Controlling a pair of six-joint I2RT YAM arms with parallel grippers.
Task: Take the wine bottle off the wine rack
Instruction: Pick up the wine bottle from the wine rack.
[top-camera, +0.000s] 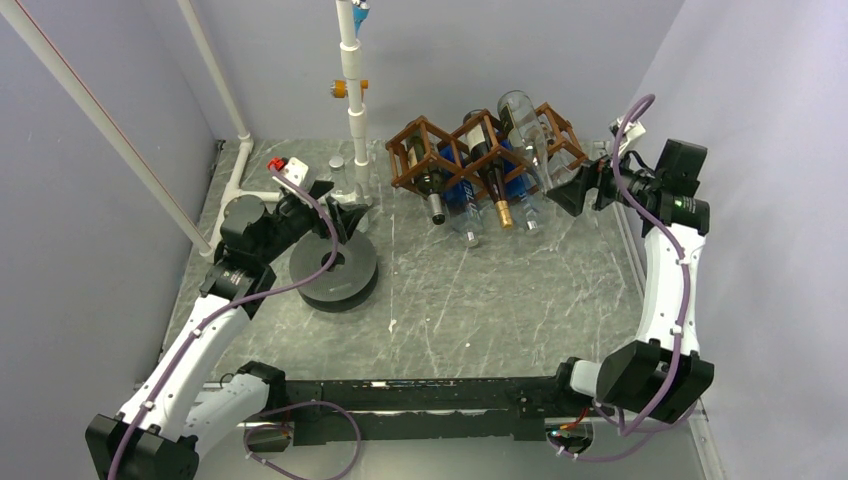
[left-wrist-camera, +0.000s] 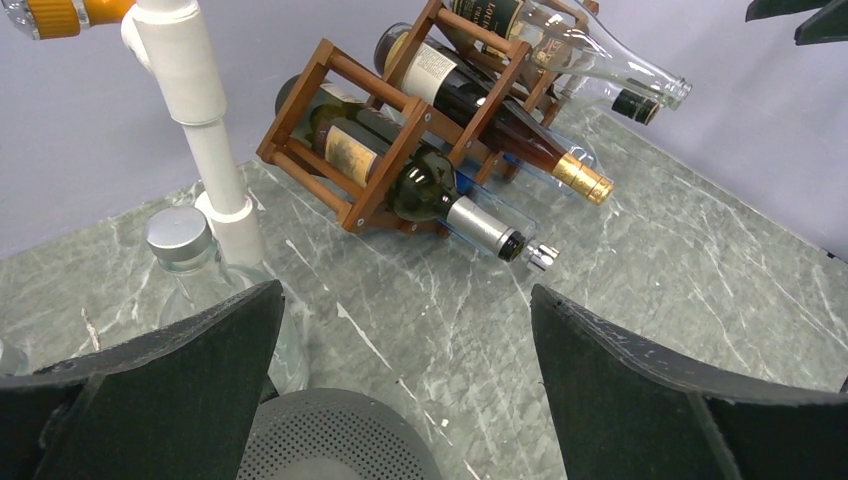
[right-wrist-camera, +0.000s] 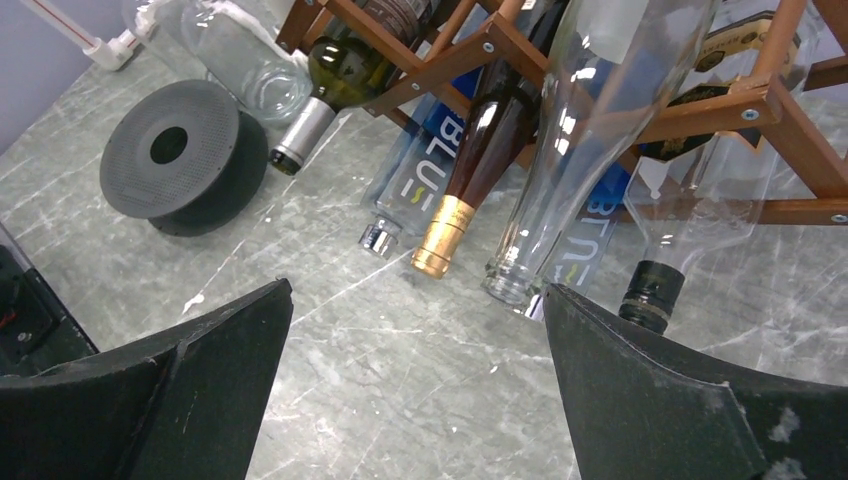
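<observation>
The wine rack (top-camera: 470, 135) stands on the grey marbled table (top-camera: 480, 310), toward 1 o'clock from its middle. Its cells hold bottles lying with their necks toward 6 o'clock. The gold-foiled wine bottle (top-camera: 493, 180) lies in a middle cell, its neck slanting down toward the table. At the rack's 3 o'clock the right gripper (right-wrist-camera: 417, 295) hangs with its jaws spread wide, gripping nothing. Well apart at 9 o'clock the left gripper (left-wrist-camera: 405, 295), equally wide and empty, hovers by a black perforated disc (top-camera: 350, 285).

— What colours are there?
— My left pincer (left-wrist-camera: 405, 292) and right pincer (right-wrist-camera: 418, 288) are black. The wine rack (left-wrist-camera: 395, 165) is reddish-brown; the bench (top-camera: 480, 300) grey-green marble, white-veined.
— Bottles?
— One dark bottle (right-wrist-camera: 480, 150), gold foil; one green bottle (right-wrist-camera: 320, 95), silver foil.
</observation>
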